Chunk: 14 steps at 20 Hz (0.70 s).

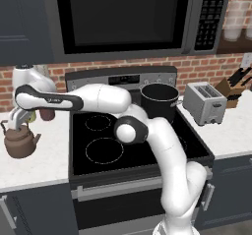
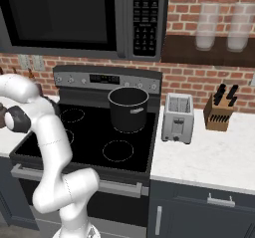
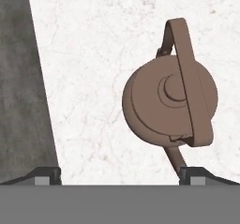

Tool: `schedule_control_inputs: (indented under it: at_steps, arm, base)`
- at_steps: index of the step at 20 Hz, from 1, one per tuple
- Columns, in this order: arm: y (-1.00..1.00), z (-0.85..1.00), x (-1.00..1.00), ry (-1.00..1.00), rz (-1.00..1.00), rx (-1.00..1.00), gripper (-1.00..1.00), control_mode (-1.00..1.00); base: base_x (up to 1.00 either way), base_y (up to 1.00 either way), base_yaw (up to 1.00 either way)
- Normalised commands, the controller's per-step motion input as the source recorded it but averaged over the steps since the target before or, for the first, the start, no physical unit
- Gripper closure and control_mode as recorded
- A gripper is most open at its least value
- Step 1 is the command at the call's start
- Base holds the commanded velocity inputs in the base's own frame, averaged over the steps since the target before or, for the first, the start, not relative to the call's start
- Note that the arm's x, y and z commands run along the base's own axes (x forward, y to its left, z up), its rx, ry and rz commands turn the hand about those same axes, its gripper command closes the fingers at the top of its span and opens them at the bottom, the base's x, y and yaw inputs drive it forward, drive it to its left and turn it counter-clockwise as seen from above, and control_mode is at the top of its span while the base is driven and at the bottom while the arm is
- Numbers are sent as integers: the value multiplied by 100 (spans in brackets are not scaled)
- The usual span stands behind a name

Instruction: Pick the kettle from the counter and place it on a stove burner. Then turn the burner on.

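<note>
The small brown kettle (image 1: 20, 143) stands upright on the white counter (image 1: 42, 166) left of the stove. My gripper (image 1: 16, 127) hangs just above it, pointing down, open with nothing between its fingers. In the hand view the kettle (image 3: 169, 101) lies right of centre with its handle arched over the lid, and its spout points toward the right fingertip (image 3: 193, 175). The gripper (image 3: 119, 176) is centred to the left of the kettle, over bare counter (image 3: 93, 78). A large stove burner (image 1: 104, 150) ring is marked on the front left of the black cooktop (image 1: 142, 153).
A tall black pot (image 1: 159, 100) stands on the back right burner. A toaster (image 1: 204, 102) and a knife block (image 1: 231, 91) are on the right counter. A microwave (image 1: 128, 17) hangs over the stove. Small jars (image 1: 47, 113) sit behind the kettle. The counter's front edge (image 3: 40, 78) drops to dark floor.
</note>
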Motion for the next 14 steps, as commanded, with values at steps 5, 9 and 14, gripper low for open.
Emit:
schedule_control_inputs:
  at_steps: [5,9,14]
  arm:
    - [0,-4,11,-2,1,5,-100,-100]
    - [0,-1,9,0,0,1,-100,-100]
    - [0,0,2,0,0,0,-100,-100]
  base:
    - [0,0,0]
    - [0,0,0]
    - [0,0,0]
